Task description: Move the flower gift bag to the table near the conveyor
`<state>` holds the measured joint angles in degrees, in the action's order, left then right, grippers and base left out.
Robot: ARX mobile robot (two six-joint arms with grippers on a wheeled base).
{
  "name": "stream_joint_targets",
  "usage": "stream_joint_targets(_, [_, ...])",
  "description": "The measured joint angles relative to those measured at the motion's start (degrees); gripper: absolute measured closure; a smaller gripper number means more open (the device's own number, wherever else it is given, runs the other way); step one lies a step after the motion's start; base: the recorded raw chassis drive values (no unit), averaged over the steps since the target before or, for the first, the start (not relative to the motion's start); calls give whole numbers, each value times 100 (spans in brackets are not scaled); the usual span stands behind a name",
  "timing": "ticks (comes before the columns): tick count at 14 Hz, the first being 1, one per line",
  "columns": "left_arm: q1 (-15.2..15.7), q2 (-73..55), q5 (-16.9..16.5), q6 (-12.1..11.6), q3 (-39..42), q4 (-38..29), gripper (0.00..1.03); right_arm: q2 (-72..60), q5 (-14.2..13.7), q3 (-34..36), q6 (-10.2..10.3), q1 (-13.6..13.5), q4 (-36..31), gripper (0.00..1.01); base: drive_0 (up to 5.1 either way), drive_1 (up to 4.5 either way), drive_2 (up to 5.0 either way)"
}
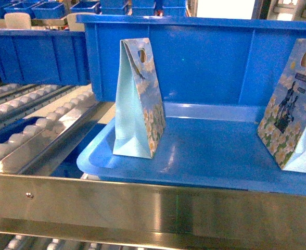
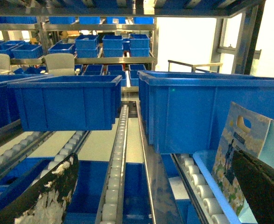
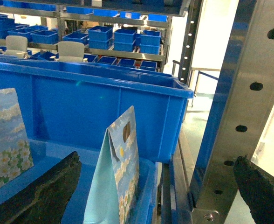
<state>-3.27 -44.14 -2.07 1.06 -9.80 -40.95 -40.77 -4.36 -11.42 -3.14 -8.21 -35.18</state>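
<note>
Two flower gift bags stand upright on a shiny blue tray (image 1: 205,156): one (image 1: 140,99) at its left edge, one (image 1: 293,109) at the right, cut off by the frame. Roller rows of the conveyor (image 1: 38,125) run on the left. My left gripper (image 2: 151,200) is open over a roller track (image 2: 116,177), with a bag (image 2: 239,154) ahead near its right finger. My right gripper (image 3: 155,200) is open and holds nothing. A bag (image 3: 116,168) stands ahead of it, just right of its left finger, and another bag (image 3: 4,135) is further left. The table is out of view. Neither gripper shows in the head view.
A large blue bin (image 1: 205,57) stands right behind the tray, with more bins (image 2: 67,100) on the tracks and shelves beyond. A steel rail (image 1: 153,208) crosses in front of the tray. A perforated steel upright (image 3: 235,116) stands close on the right.
</note>
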Motion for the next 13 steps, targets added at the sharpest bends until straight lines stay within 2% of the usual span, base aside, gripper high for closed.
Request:
stream_joint_targets(2, [0,0,-2,0,0,11,5,-129,-2,-42,-50,-59,-109,3,0,0,0])
stream_joint_targets(3, [0,0,-2,0,0,11,5,-361,-26,-151,-98,-170,-234,3,0,0,0])
stream_joint_targets(5, [0,-2,0,0,0,13,5,-1023,-186,-584,-131,-472,-492,3,0,0,0])
stream_joint_targets(7, [0,0,-2,0,0,11,5,-1727,-293,-1182,-181,-608,-815,3,0,0,0])
stream_joint_targets(8, [0,-2,0,0,0,15,5,-2046,-286,-1392,-188,-605,-813,3,0,0,0])
stream_joint_targets(10, [0,0,2,0,0,15,5,-2612,-162,-1670,-63,-553,-654,3,0,0,0])
stream_joint_targets(12, [0,0,2,0,0,13,5,-3108,-35,-1956,122,-367,-481,3,0,0,0])
stream_joint_targets(13, [0,-2,2,0,0,13,5,-3322,-15,-2061,125,-297,-481,3,0,0,0])
